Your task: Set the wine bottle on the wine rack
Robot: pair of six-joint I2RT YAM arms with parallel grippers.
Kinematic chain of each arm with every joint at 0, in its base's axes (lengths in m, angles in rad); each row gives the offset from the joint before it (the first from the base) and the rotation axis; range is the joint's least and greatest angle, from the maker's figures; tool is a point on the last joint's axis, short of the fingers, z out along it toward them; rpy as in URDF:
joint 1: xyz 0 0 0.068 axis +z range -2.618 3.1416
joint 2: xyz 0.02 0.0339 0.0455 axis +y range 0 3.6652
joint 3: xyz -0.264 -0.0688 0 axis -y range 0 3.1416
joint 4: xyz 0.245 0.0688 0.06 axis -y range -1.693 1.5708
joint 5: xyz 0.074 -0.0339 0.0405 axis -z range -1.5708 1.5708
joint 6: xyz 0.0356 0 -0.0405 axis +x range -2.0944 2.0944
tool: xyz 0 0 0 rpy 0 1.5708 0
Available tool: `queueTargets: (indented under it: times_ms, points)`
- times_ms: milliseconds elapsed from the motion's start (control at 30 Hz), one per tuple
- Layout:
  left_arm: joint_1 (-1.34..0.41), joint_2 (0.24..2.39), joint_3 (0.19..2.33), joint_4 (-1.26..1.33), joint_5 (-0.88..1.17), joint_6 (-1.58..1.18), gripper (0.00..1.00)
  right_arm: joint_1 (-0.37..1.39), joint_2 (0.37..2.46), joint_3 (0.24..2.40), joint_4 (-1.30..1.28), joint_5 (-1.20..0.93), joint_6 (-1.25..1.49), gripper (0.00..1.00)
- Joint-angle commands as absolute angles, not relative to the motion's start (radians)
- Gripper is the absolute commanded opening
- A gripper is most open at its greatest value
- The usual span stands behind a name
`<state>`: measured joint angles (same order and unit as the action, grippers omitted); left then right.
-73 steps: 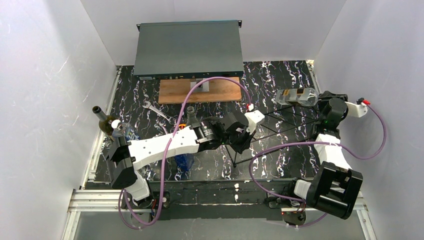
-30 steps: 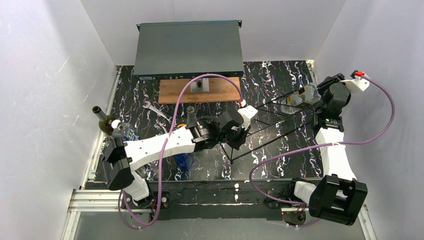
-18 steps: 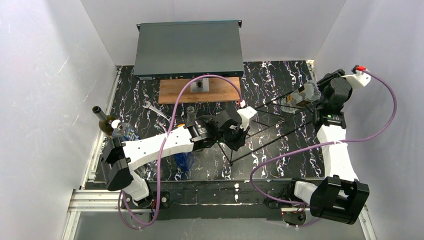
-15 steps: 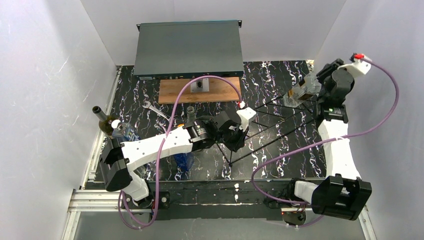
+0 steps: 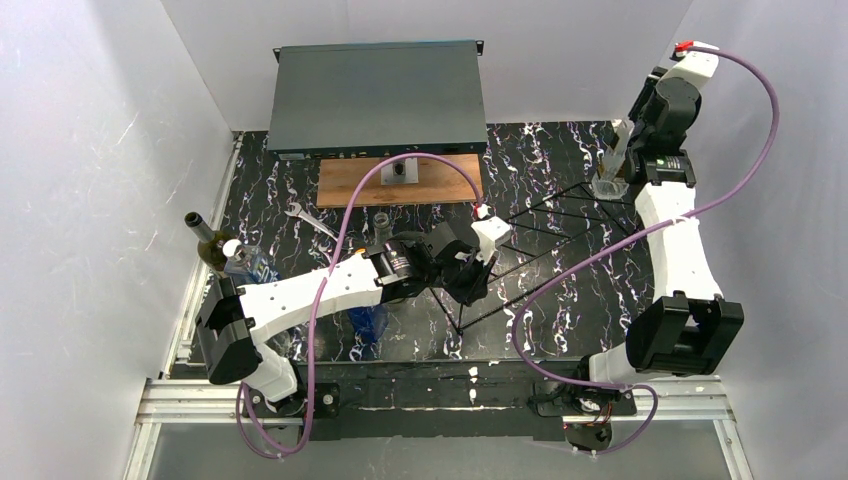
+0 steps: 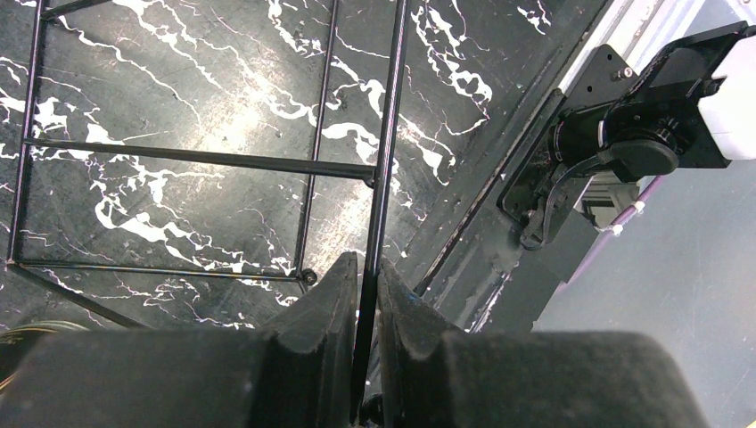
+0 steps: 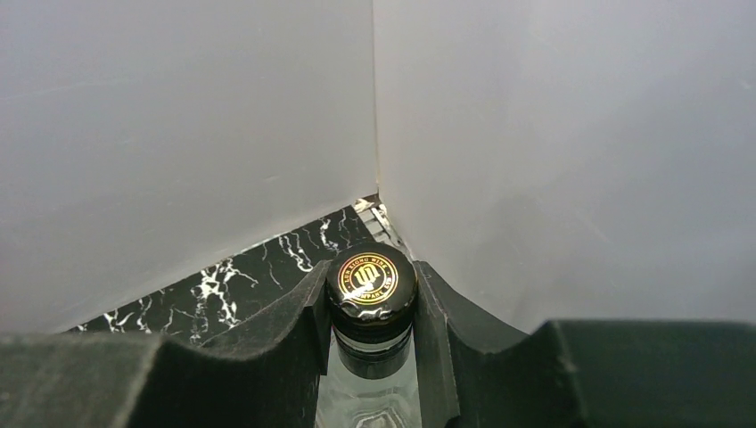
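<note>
Camera layout: one fixed overhead view, two wrist views.
The top external camera looks down from above and behind the arm bases over the whole table (image 5: 560,150). The left wrist camera looks steeply down past the left gripper (image 6: 364,267), close on a wire of the wine rack (image 6: 385,134); rack, table and the right arm's base (image 6: 615,143) appear in both views. The right wrist camera looks along the right gripper (image 7: 370,294), close on the wine bottle (image 7: 371,282) cap, toward the far right wall corner (image 7: 374,98), which the top view also covers.

I'm on a robotics lab test cell, imo: white panel walls (image 5: 90,150) boxing in a marbled desk (image 5: 540,150), alu rail framing (image 5: 180,400), rack-mount elec unit (image 5: 375,95) well beyond my left claw (image 6: 367,272).
</note>
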<state>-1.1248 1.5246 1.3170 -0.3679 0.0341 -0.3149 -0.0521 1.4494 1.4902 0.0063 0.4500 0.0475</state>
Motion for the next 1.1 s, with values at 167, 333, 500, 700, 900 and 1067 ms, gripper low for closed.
queueTargets:
  times_ms: [167, 333, 500, 700, 900, 1067]
  points:
    - [-1.120, 1.480, 1.309, -0.411, 0.014, -0.344, 0.00, -0.055, 1.352, 1.418, 0.182, 0.534, 0.049, 0.01]
    - [-1.119, 1.485, 1.311, -0.411, 0.014, -0.352, 0.00, -0.055, 1.294, 1.338, 0.167, 0.589, 0.143, 0.01]
    - [-1.120, 1.487, 1.313, -0.411, -0.020, -0.357, 0.00, -0.055, 1.218, 1.211, 0.218, 0.611, 0.237, 0.01]
    - [-1.120, 1.482, 1.309, -0.411, -0.029, -0.362, 0.00, -0.055, 1.183, 1.125, 0.206, 0.615, 0.317, 0.01]
    - [-1.121, 1.477, 1.309, -0.411, -0.030, -0.359, 0.00, -0.055, 1.158, 1.085, 0.151, 0.642, 0.389, 0.03]
    - [-1.120, 1.479, 1.311, -0.411, -0.031, -0.358, 0.00, -0.054, 1.155, 1.066, 0.080, 0.670, 0.444, 0.06]
